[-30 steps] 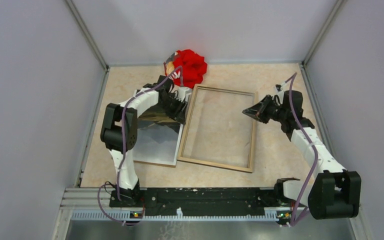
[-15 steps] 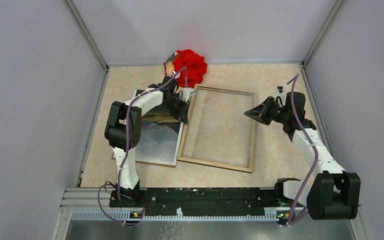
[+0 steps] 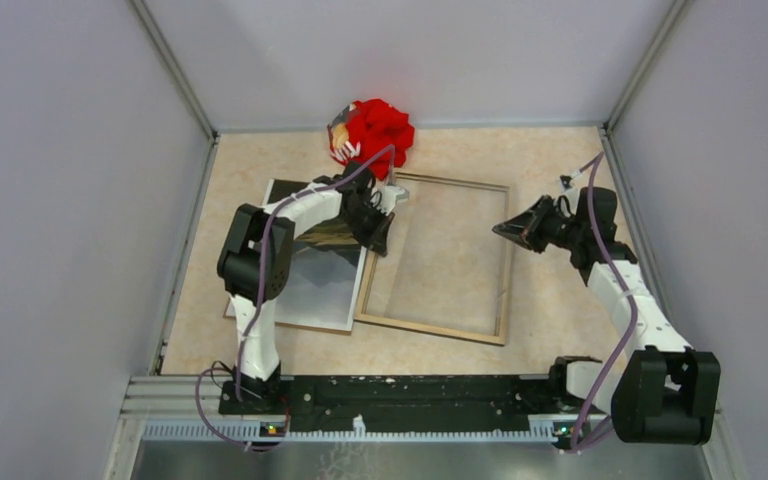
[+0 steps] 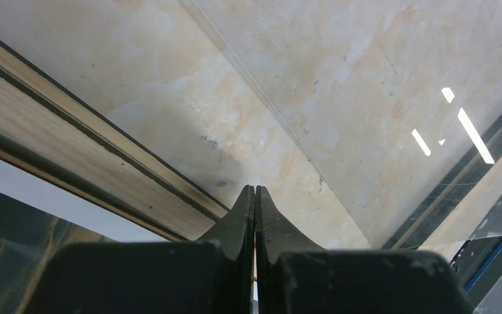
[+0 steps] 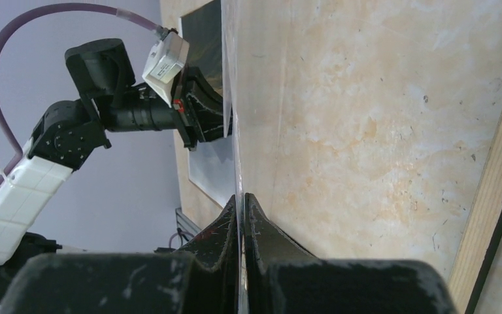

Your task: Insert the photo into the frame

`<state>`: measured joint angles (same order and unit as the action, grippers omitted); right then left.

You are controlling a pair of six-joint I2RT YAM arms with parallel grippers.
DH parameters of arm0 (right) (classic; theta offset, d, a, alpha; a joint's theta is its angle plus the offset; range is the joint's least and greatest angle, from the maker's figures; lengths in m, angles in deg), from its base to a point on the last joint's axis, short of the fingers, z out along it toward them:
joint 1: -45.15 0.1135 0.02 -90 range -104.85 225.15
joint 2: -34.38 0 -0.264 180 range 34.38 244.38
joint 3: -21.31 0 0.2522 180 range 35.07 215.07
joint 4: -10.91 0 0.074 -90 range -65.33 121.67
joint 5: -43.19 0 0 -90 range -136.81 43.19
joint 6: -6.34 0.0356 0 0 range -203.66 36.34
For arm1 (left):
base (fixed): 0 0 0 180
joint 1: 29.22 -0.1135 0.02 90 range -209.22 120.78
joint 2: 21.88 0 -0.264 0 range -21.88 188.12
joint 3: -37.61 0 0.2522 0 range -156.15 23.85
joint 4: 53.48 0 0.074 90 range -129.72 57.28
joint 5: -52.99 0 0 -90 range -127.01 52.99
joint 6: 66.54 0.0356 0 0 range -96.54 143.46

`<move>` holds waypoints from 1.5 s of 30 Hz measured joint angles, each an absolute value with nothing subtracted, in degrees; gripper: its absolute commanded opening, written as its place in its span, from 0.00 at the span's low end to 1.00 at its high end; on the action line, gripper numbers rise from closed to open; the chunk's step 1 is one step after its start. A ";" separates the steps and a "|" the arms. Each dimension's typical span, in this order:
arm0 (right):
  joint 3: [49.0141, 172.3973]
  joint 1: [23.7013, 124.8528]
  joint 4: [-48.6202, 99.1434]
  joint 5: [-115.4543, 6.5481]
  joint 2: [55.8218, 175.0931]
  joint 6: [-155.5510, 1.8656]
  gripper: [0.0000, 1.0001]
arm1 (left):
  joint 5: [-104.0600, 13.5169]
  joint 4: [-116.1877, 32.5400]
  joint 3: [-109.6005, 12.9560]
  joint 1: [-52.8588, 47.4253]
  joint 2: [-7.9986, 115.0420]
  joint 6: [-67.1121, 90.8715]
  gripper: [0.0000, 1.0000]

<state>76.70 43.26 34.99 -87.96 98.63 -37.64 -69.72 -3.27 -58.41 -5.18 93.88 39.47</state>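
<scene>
Marbled tabletop [image 3: 250, 165], photo [image 3: 315, 288] partly hidden under left arm [image 3: 305, 205] beside frame [image 3: 432, 328].

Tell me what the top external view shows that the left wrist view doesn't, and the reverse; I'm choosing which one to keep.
Only the top external view shows the red cloth bundle at the back, the right gripper by the frame's right rail, and the photo's full place left of the frame. Only the left wrist view shows the left gripper pressed shut and a clear sheet whose edge crosses the opening. Both show the frame wood side up, part of the photo, and the beige table.
</scene>
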 measured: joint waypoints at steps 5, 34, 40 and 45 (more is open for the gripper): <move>76.57 43.08 35.10 -88.44 98.21 -37.66 0.00 | -69.37 -2.01 -58.83 -5.86 93.79 39.88 0.21; 72.96 43.08 37.92 -88.96 94.41 -39.10 0.00 | -69.26 -4.93 -59.26 -10.45 93.77 42.25 0.10; 72.83 43.06 39.04 -89.16 92.79 -39.56 0.00 | -69.83 -6.36 -58.72 -9.10 93.75 43.34 0.08; 70.18 42.98 39.19 -89.88 90.87 -39.56 0.00 | -70.70 -8.78 -56.79 -6.78 92.90 43.49 0.08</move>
